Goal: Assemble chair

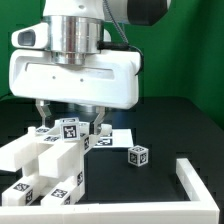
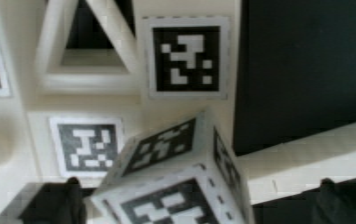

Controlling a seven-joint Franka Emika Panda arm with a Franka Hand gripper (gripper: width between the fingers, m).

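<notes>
End effector (image 1: pixel 70 117): spread wide on either side of a tagged block (image 2: pixel 166 178), pinching nothing.
Chair (image 1: pixel 40 165): partly stacked pieces, lower left of the exterior view.
Remaining: a cube (image 1: pixel 138 155) lies apart on the tabletop (image 1: pixel 175 125); the chair looks well short of finished.

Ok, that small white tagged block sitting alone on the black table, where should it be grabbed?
Take the small white block by two opposite upright faces, coming straight down from above. It sits flat on the table, apart from the other pieces. It looks turned corner-on to the exterior view, so the jaws probably need rotating to meet faces, not edges.
</notes>
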